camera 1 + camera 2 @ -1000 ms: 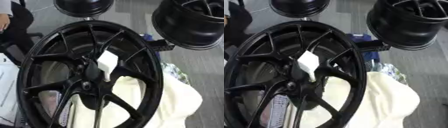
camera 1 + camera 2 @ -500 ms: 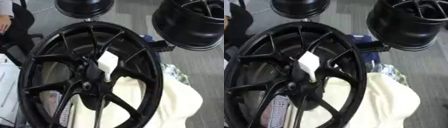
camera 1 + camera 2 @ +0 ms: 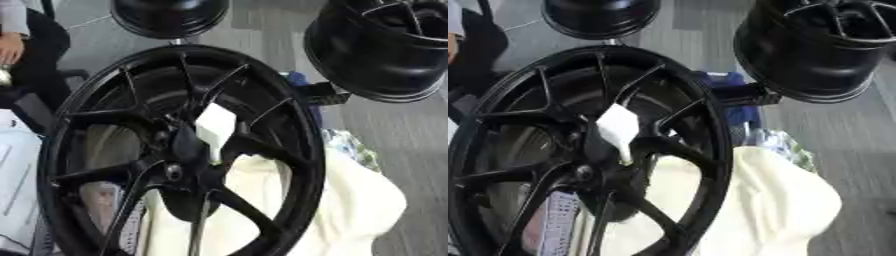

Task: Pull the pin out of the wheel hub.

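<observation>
Now a white piece [image 3: 214, 127] sits at the black wheel's [image 3: 280, 125] hub. No hand shows, so its state is unknown.

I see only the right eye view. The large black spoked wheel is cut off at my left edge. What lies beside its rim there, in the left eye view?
Observer: A white flat sheet with faint lines lies beside the large black spoked wheel, at the picture's left edge.
Operator: Does a robot hand come in from that side toward the white wedge-shaped piece at the hub?
Observer: No. The left eye view shows more room on the left, and no robot hand is in it. Nothing touches the white piece.
</observation>
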